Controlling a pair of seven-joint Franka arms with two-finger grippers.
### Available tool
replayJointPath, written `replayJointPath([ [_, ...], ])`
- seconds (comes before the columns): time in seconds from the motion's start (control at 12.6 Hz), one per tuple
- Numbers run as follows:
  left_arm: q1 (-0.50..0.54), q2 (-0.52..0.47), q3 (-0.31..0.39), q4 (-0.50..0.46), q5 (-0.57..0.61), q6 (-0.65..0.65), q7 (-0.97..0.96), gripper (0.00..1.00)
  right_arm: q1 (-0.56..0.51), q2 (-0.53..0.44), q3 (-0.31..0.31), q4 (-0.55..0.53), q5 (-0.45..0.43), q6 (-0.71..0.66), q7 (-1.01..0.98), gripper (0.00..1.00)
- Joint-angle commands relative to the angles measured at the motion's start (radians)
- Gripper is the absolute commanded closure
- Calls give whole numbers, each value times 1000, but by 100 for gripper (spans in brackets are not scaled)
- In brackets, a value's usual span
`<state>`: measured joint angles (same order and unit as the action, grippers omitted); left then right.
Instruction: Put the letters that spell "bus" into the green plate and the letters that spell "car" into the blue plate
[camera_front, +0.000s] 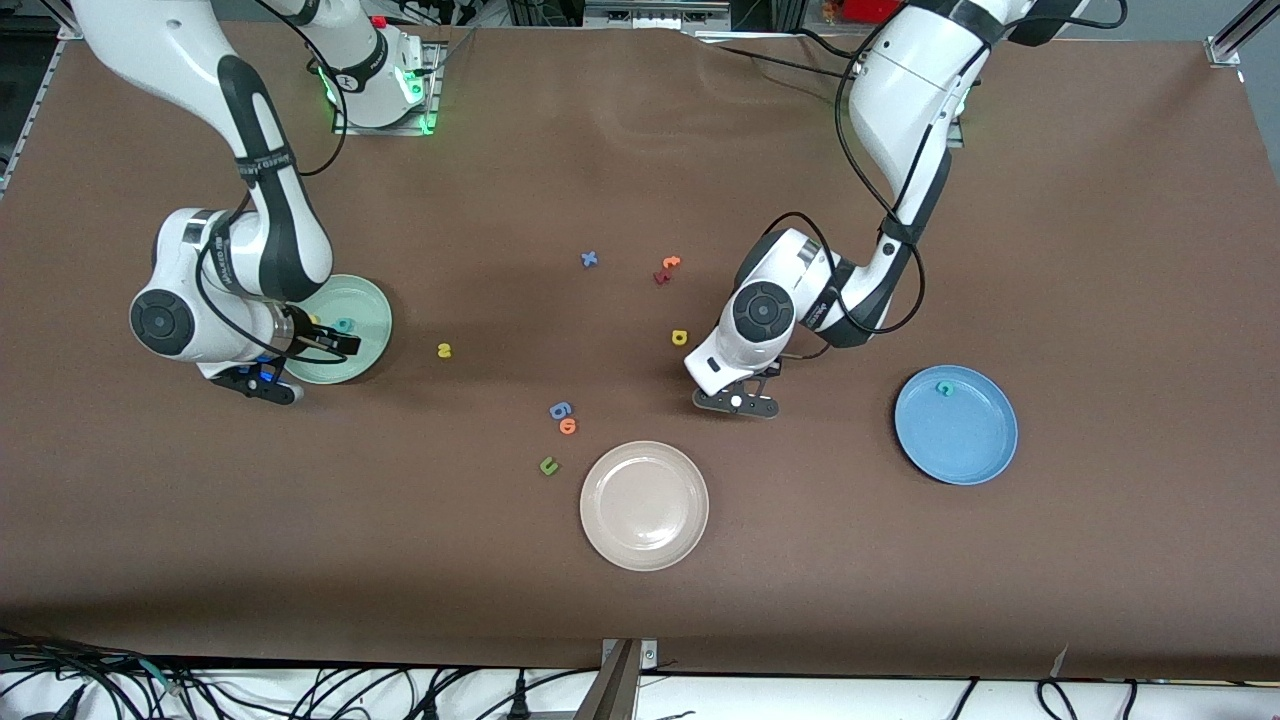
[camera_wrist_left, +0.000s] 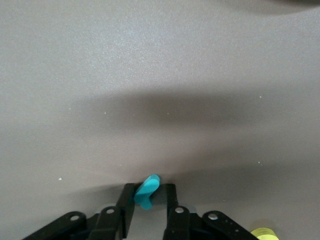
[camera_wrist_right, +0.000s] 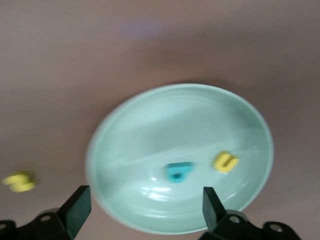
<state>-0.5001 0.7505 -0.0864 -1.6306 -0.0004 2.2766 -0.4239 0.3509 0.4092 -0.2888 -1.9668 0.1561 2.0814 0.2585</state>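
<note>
Front view: green plate (camera_front: 375, 300) at right arm's end, teal b (camera_front: 344, 325) and yellow u (camera_wrist_right: 225, 162) lodged in it; yellow s (camera_front: 444, 350) left on table nearby. Right gripper (camera_wrist_right: 145, 207) over plate, jaws wide, nothing held. Blue plate (camera_front: 956, 424) at left arm's end, teal c (camera_front: 943, 387) in it. Left gripper (camera_wrist_left: 150, 205) low near beige plate (camera_front: 644, 505), jaws closing on teal r (camera_wrist_left: 147, 191). Yellow a (camera_front: 679, 338) on table, unmoved. Outstanding: s, r, a.

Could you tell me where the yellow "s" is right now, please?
The yellow "s" lies on the bare table in the front view, beside the green plate, toward the right arm's end.
</note>
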Motion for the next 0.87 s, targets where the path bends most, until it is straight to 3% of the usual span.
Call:
replayJointPath([
  [0.0,-8,6,5,-9,17,3,10,74,8,-1,88,29,10,37,118,1],
  [0.4,-8,6,5,-9,17,3,10,79,8,74,194,28,11,189,180,1],
  [0.79,-6,4,5,-9,16,3,10,84,36,135,218,11,11,261,194,6],
])
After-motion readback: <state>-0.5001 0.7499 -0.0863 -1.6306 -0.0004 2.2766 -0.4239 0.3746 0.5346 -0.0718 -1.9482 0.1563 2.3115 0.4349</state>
